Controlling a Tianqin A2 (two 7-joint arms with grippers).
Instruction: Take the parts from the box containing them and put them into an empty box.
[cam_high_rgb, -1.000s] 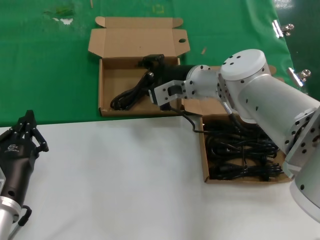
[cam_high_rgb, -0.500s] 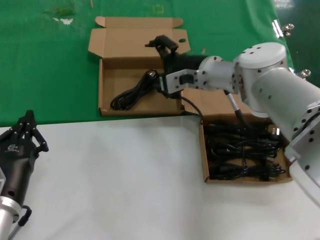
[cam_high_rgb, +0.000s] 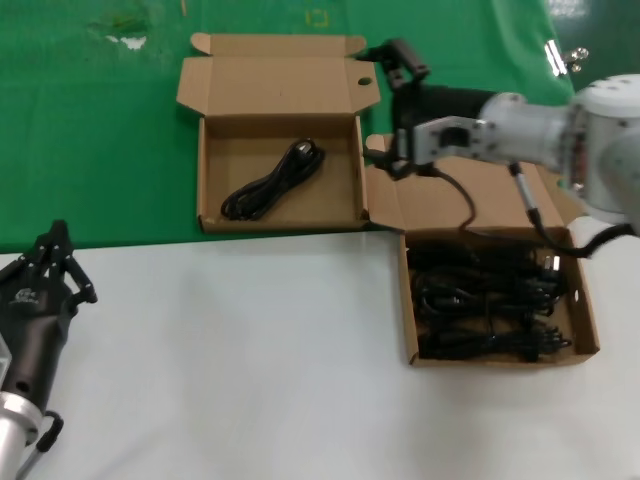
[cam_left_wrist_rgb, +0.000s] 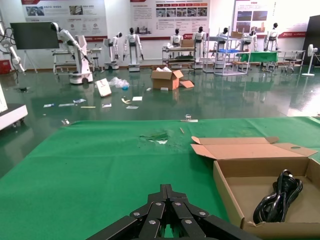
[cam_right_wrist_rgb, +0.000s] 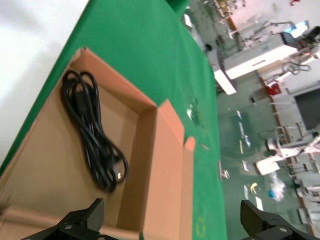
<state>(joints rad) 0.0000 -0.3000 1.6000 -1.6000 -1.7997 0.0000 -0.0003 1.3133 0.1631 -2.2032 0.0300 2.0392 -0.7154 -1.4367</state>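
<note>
At upper centre of the head view, one coiled black power cord (cam_high_rgb: 273, 181) lies diagonally on the floor of the left-hand box (cam_high_rgb: 216, 222), alone there, its flap lid (cam_high_rgb: 270, 85) folded back onto the green cloth (cam_high_rgb: 90, 120). The remaining power cords (cam_high_rgb: 485, 305) fill the right-hand box (cam_high_rgb: 590, 320) at lower right as a dark tangle in which single bundles are hard to separate; that box's far edge is crossed near its right end by the arm's cable. The right gripper (cam_high_rgb: 392, 62) hovers empty above the left-hand box's far right corner, fingers spread wide, as the right wrist view also shows (cam_right_wrist_rgb: 170, 225). The left gripper (cam_high_rgb: 55, 262) sits parked at the lower left over the white table (cam_high_rgb: 250, 350), its fingers pressed together to a point.
</note>
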